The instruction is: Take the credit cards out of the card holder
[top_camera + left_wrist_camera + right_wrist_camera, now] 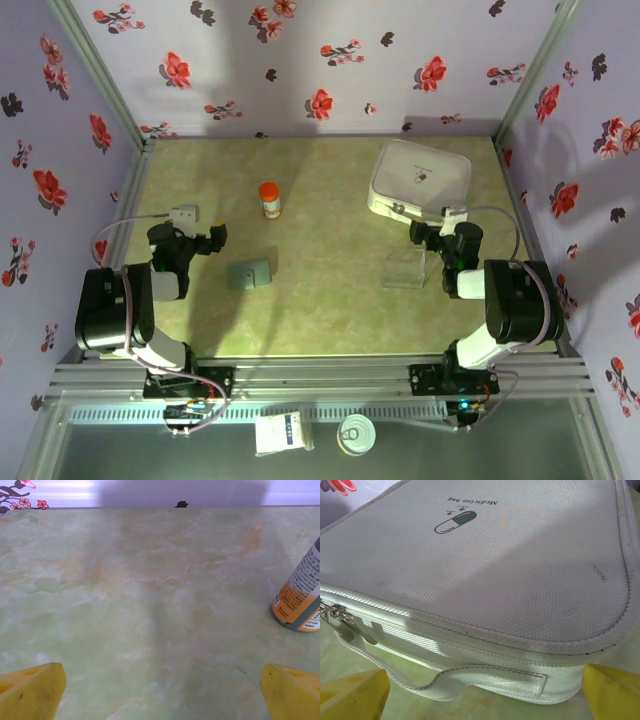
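In the top view the grey-blue card holder [250, 273] lies left of centre on the green marbled table [320, 330]. The left gripper [210, 240] is just to its upper left, and the right gripper [422, 236] is right of centre, between a white medicine bag [420, 178] and a clear plastic stand [405, 268]. The left wrist view has yellow fingertips [31, 692] spread wide and empty in the lower corners, with an orange-labelled bottle [300, 597] at the right edge. In the right wrist view the fingertips [350, 695] are equally wide and empty, facing the bag's zipper pulls [340, 622].

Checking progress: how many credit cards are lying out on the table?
0 lying out. The card holder lies near the table's middle, in front of the orange-capped bottle; any cards may be hidden inside it.
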